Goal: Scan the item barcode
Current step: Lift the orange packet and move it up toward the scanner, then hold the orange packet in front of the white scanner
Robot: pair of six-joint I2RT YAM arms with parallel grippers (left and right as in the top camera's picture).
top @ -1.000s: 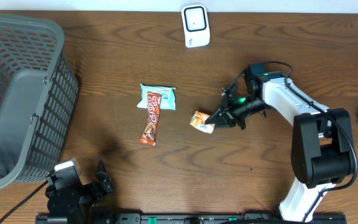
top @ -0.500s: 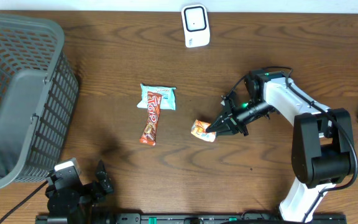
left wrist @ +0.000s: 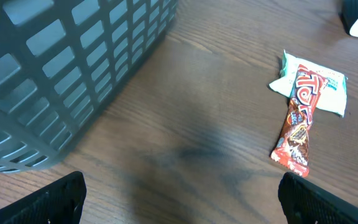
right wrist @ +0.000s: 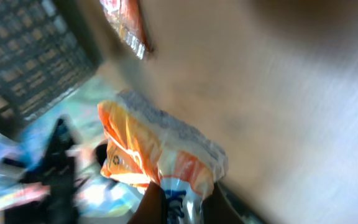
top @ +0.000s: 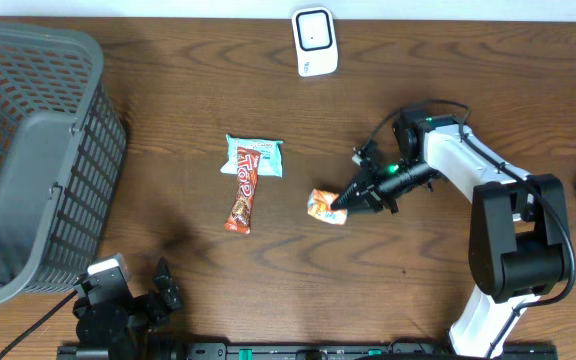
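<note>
Over dark tabletop (top: pixel 168 130), pinches orange packet (top: pixel 325 207) by edge, right fingers (top: pixel 353 194) shut; left fingers (left wrist: pixel 55 199) wide, empty. Risks slipping before scanner (top: pixel 315 41) at twelve o'clock.

The desk (top: pixel 168 100) is dark wood with wavy grain. The basket (top: pixel 93 165) looks like dull grey plastic. The orange snack packet (top: pixel 323 206) is crinkly and shiny, maybe foil. The scanner (top: pixel 314 40) is smooth white plastic.

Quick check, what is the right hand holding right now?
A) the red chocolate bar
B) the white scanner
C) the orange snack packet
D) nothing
C: the right hand is shut on the orange snack packet, while the red chocolate bar lies apart from it.
</note>
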